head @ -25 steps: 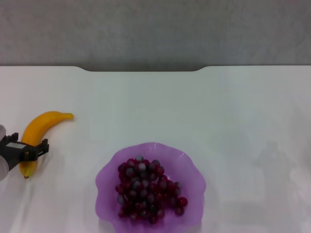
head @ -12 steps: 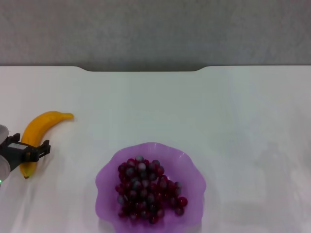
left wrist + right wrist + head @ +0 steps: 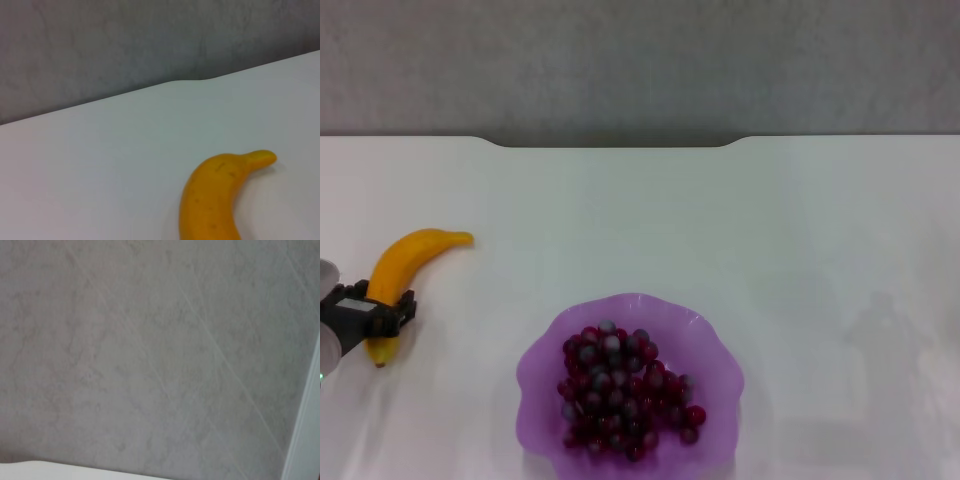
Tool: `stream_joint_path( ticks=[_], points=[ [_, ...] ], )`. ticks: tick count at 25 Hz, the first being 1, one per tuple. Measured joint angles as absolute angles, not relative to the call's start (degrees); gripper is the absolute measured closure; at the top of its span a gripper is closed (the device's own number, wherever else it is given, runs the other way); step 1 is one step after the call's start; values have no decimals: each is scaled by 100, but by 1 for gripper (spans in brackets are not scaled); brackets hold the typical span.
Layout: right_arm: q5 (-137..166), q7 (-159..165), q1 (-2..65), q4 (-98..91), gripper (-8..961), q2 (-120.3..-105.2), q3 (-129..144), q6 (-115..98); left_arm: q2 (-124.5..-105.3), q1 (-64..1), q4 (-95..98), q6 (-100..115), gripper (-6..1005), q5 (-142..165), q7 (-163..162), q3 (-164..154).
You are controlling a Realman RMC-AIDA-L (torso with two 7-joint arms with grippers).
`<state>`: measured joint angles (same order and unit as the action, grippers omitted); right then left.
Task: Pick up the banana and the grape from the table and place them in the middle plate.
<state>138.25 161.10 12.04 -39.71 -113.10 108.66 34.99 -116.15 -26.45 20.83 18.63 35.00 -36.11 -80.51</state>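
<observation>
The yellow banana [image 3: 408, 256] lies on the white table [image 3: 740, 230] at the far left. My left gripper [image 3: 384, 297] straddles its lower part, one black finger on each side, closing on it; the banana still rests on the table. The left wrist view shows the banana's upper half [image 3: 215, 197]. The bunch of dark red-purple grapes [image 3: 620, 388] lies inside the purple scalloped plate [image 3: 534, 362] at the front centre. My right gripper is out of view; its wrist view shows a grey wall and a bit of the white table.
The table's far edge has a shallow notch [image 3: 615, 146] with a grey wall behind it. The plate stands to the right of the banana, nearer the front edge.
The left gripper's fingers have narrowed around the banana's lower part. The banana has shifted slightly to the right. The plate and grapes have not moved.
</observation>
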Motion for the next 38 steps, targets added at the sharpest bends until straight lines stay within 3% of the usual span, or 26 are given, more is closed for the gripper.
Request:
stream_joint_path(
  ticks=[2,7,12,26,38],
  points=[
    [13825,16110,1204,-3970,955,-11311,10864,3499,-11611,-2646,2083,1863,217,3501,-3611,-8051],
    [13825,16110,1204,-3966,954,-11311,10863,3499,-11610,-2646,2083,1863,440,3505,-3611,-8051],
    [13825,16110,1210,-3963,954,-11311,10864,3499,-11607,-2646,2083,1863,516,3481,-3612,-8038],
    [13825,16110,1256,-3881,954,-11311,10865,3497,-11623,-2647,2281,2246,503,3464,-3690,-7437],
    [13825,16110,1450,-3580,955,-11358,10868,3497,-11497,-1593,3288,5987,491,4831,-4913,-7480]
  ],
)
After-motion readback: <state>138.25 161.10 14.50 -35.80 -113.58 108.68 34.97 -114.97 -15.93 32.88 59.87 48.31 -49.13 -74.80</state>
